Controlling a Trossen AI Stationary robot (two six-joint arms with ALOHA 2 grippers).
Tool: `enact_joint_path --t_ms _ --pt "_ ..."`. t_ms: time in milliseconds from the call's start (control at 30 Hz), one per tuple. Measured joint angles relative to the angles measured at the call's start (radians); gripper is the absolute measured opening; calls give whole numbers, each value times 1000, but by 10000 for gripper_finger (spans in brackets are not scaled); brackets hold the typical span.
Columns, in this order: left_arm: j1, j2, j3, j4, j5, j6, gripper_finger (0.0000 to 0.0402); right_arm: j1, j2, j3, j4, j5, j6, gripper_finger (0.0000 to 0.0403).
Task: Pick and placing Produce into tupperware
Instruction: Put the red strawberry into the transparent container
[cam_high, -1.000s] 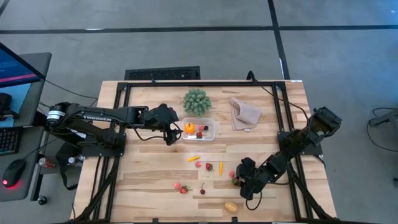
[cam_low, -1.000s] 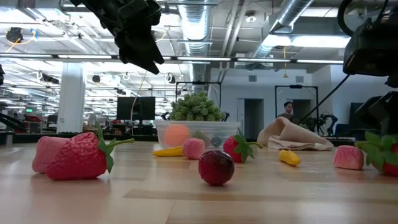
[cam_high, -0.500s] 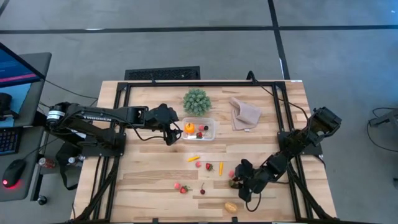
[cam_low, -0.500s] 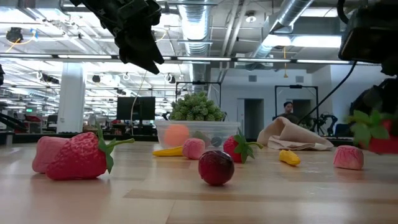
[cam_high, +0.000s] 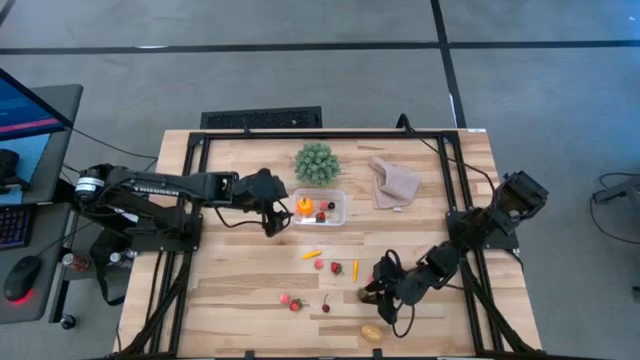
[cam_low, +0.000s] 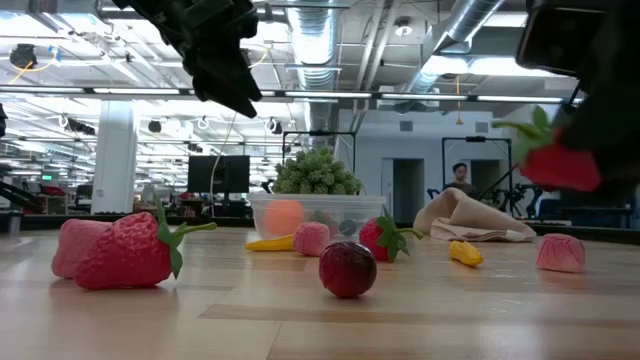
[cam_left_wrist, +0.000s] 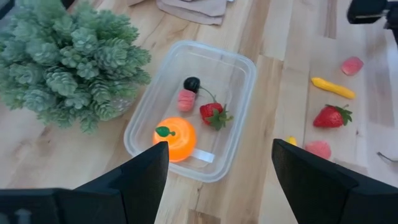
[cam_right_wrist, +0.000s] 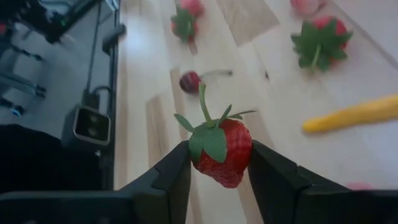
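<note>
Now a strawberry (cam_right_wrist: 222, 152) rides clamped in the right fingers (cam_right_wrist: 219, 167), lifted above the bench's (cam_high: 240, 280) near edge.
Left fingers (cam_left_wrist: 214, 165) hang released beside the tupperware (cam_high: 319, 208); that narrow pinch could let the berry slip during transfer.

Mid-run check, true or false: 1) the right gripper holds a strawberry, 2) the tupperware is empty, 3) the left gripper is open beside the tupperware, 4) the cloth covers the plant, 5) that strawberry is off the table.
1) True: the right gripper is shut on a strawberry.
2) False: the tupperware holds an orange and three smaller pieces.
3) True: the left gripper is open beside it.
4) False: the cloth lies apart from the plant.
5) True: the low view shows it in the air.
</note>
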Motion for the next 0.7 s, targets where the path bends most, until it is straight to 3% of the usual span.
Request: enact_joint_path --t_ms 433,700 --pt "-30 -14 0 -17 0 94 275 -82 0 0 143 0 -36 132" --pt "-30 -115 -20 -78 -38 127 275 -133 0 1 219 3 -81 140"
